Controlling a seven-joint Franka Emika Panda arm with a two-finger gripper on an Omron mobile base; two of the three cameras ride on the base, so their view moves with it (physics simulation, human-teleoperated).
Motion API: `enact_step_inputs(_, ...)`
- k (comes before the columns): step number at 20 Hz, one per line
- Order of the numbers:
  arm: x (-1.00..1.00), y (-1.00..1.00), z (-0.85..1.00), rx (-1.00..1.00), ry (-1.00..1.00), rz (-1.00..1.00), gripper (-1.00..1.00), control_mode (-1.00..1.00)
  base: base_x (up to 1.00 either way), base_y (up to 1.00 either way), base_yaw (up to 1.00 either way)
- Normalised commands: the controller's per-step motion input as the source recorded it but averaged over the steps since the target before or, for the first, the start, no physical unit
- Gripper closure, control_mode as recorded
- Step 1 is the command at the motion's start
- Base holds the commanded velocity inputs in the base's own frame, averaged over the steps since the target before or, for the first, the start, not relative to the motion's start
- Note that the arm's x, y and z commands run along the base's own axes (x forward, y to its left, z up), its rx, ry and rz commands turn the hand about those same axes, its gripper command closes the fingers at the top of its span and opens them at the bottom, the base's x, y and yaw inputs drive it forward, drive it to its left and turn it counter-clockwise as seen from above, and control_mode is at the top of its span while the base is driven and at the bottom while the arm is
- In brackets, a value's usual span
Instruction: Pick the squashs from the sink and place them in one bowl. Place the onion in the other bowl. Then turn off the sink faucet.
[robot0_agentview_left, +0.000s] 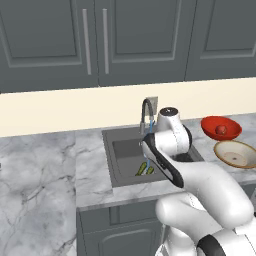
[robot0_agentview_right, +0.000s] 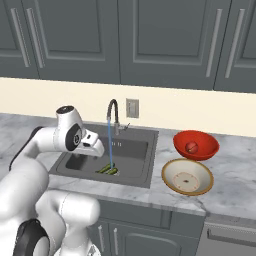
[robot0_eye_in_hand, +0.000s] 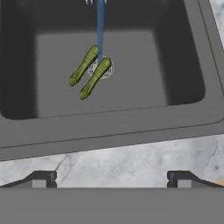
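Observation:
Two slim green squashs (robot0_eye_in_hand: 83, 65) (robot0_eye_in_hand: 95, 78) lie side by side on the floor of the dark sink (robot0_eye_in_hand: 175, 65), at the drain, under the blue stream from the faucet (robot0_agentview_right: 112, 107). They also show as squashs (robot0_agentview_left: 146, 169) (robot0_agentview_right: 107, 170) from the base. My gripper (robot0_eye_in_hand: 111, 180) is open and empty, its fingertips (robot0_eye_in_hand: 43, 179) spread wide above the sink's front rim, well short of the squashs. The small red onion (robot0_agentview_right: 190, 147) sits inside the red bowl (robot0_agentview_right: 207, 142). The beige bowl (robot0_agentview_right: 172, 175) with brown rim stands just in front of it, holding nothing.
Marble counter (robot0_agentview_left: 40, 165) spreads to the left of the sink and around the bowls on its right. Dark cabinets (robot0_agentview_left: 100, 40) hang above a cream backsplash. A wall outlet (robot0_agentview_right: 132, 107) sits behind the faucet. My forearm crosses the sink's right side in the left base view.

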Motion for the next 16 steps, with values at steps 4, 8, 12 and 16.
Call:
enact_step_inputs(4,0.27,0.02,-0.22,0.0,0.01,-0.01,-1.0,-1.0,0.0,0.0,0.0)
enact_step_inputs(8,0.42,0.05,-0.26,0.0,0.03,-0.03,-1.0,-1.0,0.0,0.0,0.0)
enact_step_inputs(12,0.53,0.07,-0.25,0.0,0.03,-0.05,-1.0,-1.0,0.0,0.0,0.0)
enact_step_inputs(16,0.55,0.08,-0.22,0.0,0.04,-0.05,-1.0,-1.0,0.0,0.0,0.0)
